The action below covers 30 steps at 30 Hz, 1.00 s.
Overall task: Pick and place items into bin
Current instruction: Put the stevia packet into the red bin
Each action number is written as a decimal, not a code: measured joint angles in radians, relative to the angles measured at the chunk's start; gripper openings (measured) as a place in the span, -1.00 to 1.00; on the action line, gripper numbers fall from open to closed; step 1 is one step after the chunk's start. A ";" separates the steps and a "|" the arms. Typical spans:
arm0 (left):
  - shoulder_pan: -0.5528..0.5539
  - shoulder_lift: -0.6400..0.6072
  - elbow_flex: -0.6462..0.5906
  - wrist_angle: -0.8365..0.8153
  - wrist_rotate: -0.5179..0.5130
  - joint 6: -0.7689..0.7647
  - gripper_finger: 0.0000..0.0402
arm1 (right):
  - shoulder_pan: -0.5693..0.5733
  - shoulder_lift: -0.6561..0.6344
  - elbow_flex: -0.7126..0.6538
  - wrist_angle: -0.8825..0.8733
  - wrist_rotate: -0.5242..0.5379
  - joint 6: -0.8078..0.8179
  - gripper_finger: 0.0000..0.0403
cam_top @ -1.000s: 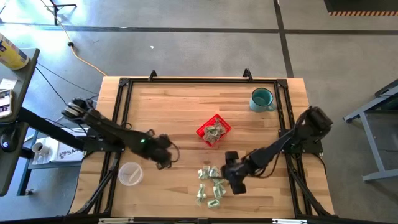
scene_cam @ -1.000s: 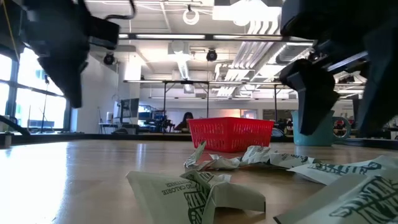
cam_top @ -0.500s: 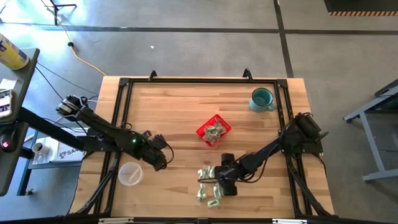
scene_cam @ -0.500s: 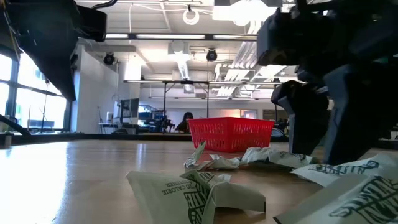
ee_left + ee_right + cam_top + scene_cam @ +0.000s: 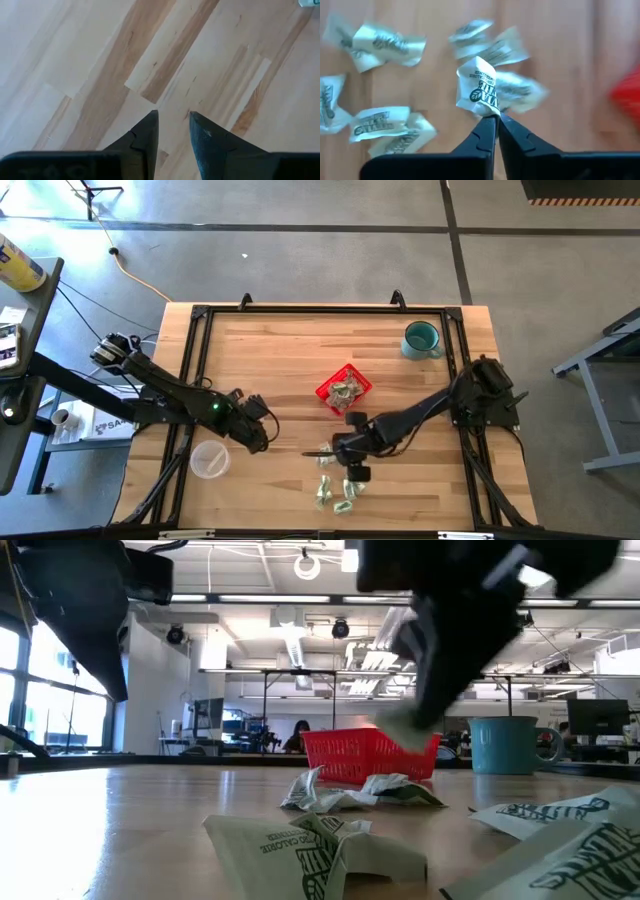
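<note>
Several pale green and silvery-white wrapped items (image 5: 340,483) lie loose on the wooden table, near its front edge. More of them fill the red bin (image 5: 344,389), which stands farther back at mid-table. My right gripper (image 5: 495,121) hangs over the pile's back side, shut on one item (image 5: 479,91). In the low view that gripper (image 5: 425,710) is in front of the bin (image 5: 368,754), above the table. My left gripper (image 5: 173,121) hovers over bare wood at the table's left (image 5: 256,438), fingers apart with nothing between them. My right gripper pinches one crinkled end of the wrapped item (image 5: 487,111) between its two fingertips. The fingers slant down from above, coming from the table's right. The item sticks out past the fingertips and is lifted clear of the table and of the other items.
A clear round plastic cup (image 5: 208,459) stands near the front left, close to my left gripper. A teal mug (image 5: 422,339) stands at the far right. A black frame (image 5: 200,315) rims the table. Bare wood lies between the bin and my left gripper.
My right gripper has swung toward the table's left over the pile, shut on one wrapped item and risen with it, so the item now hangs clear of the table. The other items stay roughly where they were.
</note>
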 joint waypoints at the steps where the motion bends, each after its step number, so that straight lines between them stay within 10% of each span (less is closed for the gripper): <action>1: 0.000 0.000 0.000 0.000 -0.012 0.000 -0.28 | -0.010 0.000 0.034 -0.043 0.014 -0.013 -0.92; 10: 0.000 0.000 0.000 0.080 -0.021 0.014 -0.28 | -0.164 -0.064 0.151 -0.331 0.253 -0.093 -0.95; 17: 0.000 0.000 0.001 0.220 0.001 0.027 -0.28 | -0.365 -0.093 0.041 -0.305 0.091 -0.193 -0.93; 24: 0.001 0.029 -0.004 0.298 -0.014 0.067 -0.28 | -0.420 -0.098 0.025 -0.242 0.032 -0.127 -0.20; 30: 0.029 0.151 -0.041 0.676 0.098 0.250 -0.28 | -0.332 -0.166 0.035 -0.273 0.120 -0.228 0.48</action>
